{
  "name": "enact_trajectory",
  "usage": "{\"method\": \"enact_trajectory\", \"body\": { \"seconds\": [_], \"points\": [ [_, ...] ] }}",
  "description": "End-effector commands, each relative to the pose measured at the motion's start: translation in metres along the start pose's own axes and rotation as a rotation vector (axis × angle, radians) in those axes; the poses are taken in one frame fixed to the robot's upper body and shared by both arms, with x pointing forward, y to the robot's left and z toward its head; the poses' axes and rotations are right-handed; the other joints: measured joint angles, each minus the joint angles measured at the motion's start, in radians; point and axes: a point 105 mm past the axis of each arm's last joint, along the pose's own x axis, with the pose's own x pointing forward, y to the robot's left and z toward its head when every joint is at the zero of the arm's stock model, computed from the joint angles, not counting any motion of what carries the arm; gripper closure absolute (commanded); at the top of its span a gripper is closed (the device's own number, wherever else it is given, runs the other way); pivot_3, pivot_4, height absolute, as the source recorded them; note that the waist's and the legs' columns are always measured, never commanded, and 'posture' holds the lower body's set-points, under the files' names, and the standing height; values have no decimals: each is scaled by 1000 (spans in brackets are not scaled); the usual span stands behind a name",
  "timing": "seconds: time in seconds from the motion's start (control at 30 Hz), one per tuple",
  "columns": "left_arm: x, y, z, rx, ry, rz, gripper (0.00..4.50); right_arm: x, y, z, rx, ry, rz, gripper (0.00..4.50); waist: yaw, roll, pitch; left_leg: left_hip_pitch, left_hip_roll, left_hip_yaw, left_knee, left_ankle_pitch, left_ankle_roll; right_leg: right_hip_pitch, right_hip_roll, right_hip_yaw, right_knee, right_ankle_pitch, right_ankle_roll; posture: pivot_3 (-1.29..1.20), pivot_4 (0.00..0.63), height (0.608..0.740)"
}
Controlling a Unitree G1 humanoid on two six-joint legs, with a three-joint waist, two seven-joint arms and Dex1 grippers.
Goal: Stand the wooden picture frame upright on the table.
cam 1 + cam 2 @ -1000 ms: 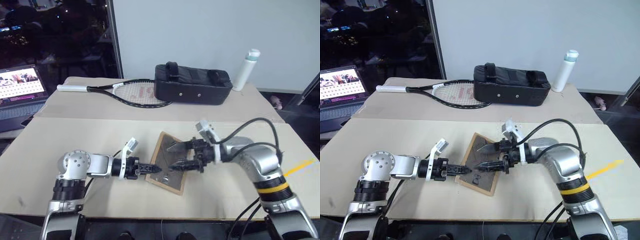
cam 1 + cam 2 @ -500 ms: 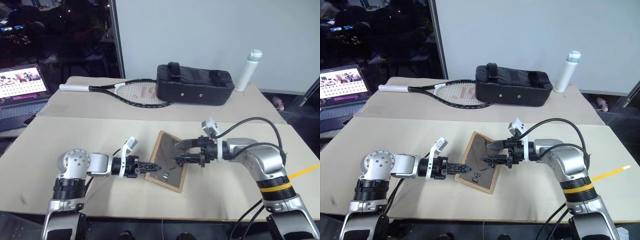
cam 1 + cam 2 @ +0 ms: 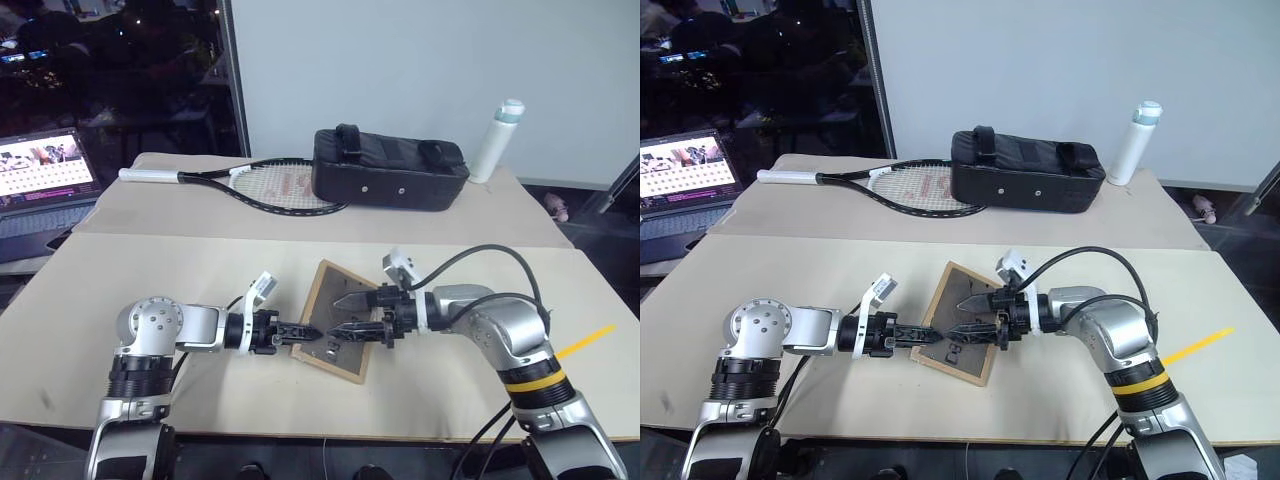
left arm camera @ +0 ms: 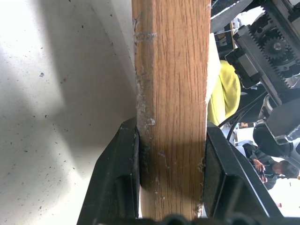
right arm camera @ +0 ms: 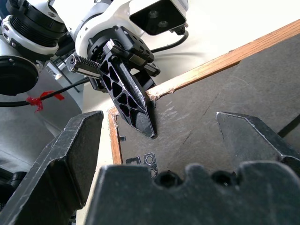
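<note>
While the left gripper (image 3: 305,333) is clamped on the edge of the picture frame (image 3: 341,320), the frame sits tilted, back side up, low on the counter (image 3: 440,385), between the 2 grippers. The right gripper (image 3: 344,314) hangs spread wide just above that dark back board. Stiff and light, it likely handles best by its wooden rim, not the thin fold-out stand.
</note>
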Motion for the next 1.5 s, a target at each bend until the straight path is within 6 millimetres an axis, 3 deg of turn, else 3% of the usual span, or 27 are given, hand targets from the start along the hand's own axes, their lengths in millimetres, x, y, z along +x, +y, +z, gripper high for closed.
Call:
{"method": "enact_trajectory", "body": {
  "seconds": [0.03,0.27,0.57,0.8,0.93,1.3,1.43,1.5],
  "points": [
    [-2,-9,6,50,-8,-16,3359,-21,-32,5,-15,19,-181,39,0,0,0,0,0,0,0,0,0,0,0,0,0,0,0,0,150,709],
    [-2,-7,6,51,-16,-6,3359,-23,-28,2,-21,36,-150,39,-2,0,0,0,0,0,-1,0,0,0,0,0,0,0,0,0,150,709],
    [-2,-6,7,47,-18,-7,3359,1,7,2,-42,16,13,39,-1,0,0,0,0,0,-1,0,0,0,0,0,0,0,0,0,150,709],
    [-4,7,5,13,-24,27,3359,-3,21,13,-78,-35,61,39,-1,0,0,0,0,0,-1,0,0,0,0,0,0,0,0,0,150,709],
    [-11,14,8,-48,-25,39,3359,-8,23,7,-82,-18,64,39,-1,0,0,0,0,0,-1,0,0,0,0,0,0,0,0,0,150,709],
    [-26,7,29,-163,-99,-118,3359,-59,-21,6,-186,48,-224,39,1,-1,0,0,0,0,-1,0,0,-1,0,0,-1,0,0,0,150,709],
    [-31,-5,39,-231,-120,-263,3359,-69,-31,10,-283,40,-314,39,1,-1,1,-1,0,0,-1,0,0,-1,0,-1,-1,0,0,0,150,709],
    [-34,-12,43,-259,-124,-332,3359,-77,-44,11,-477,65,-430,39,1,-1,1,-1,0,0,-2,0,0,-1,0,-1,-1,0,0,0,150,709]
  ]
}}
